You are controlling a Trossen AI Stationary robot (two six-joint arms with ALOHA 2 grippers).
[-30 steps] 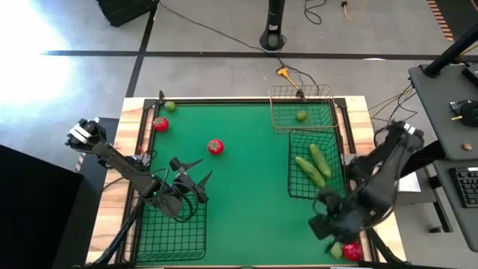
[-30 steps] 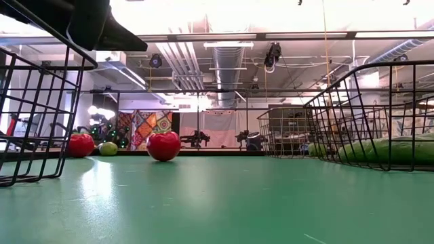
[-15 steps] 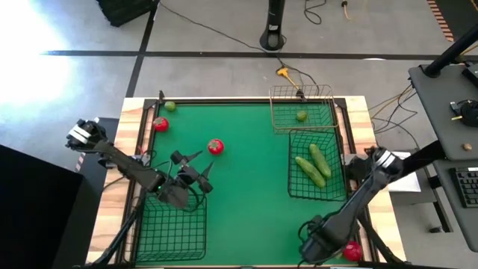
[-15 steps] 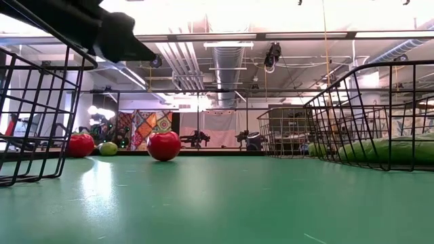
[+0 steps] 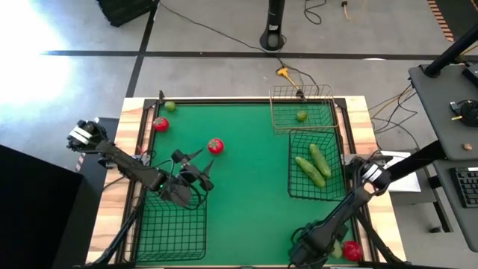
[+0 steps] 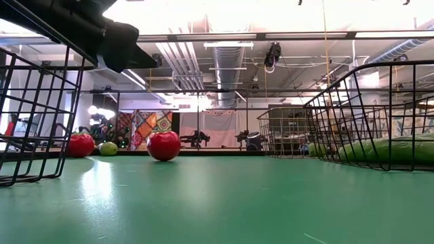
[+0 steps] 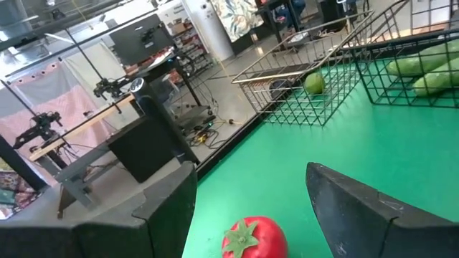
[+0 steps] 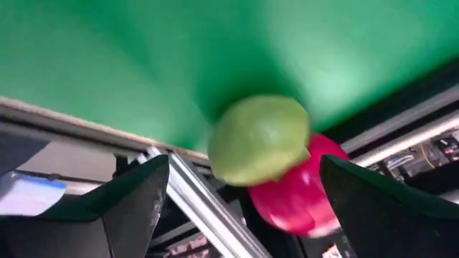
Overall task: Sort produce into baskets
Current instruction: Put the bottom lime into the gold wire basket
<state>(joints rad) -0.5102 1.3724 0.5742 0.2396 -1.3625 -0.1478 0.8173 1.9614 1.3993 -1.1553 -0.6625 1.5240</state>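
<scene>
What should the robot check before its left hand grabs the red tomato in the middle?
1. Left hand open: ok, fingers spread.
2. Tomato lined up between the fingers: ok in the left wrist view.
3. Nothing touching the tomato: ok, it sits alone on the green mat.
4. Hand low enough to grab: not yet.
5. Black basket by the left arm ready for it: ok, no produce seen inside.
6. Right hand out of the way: ok, at the table's near right corner over a green piece.

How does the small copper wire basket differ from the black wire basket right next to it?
The copper wire basket is tan and smaller; the black wire basket is dark and larger. The copper one holds one small round light-green fruit; the black one holds two long green cucumbers. Both are shallow rectangular mesh.
</scene>
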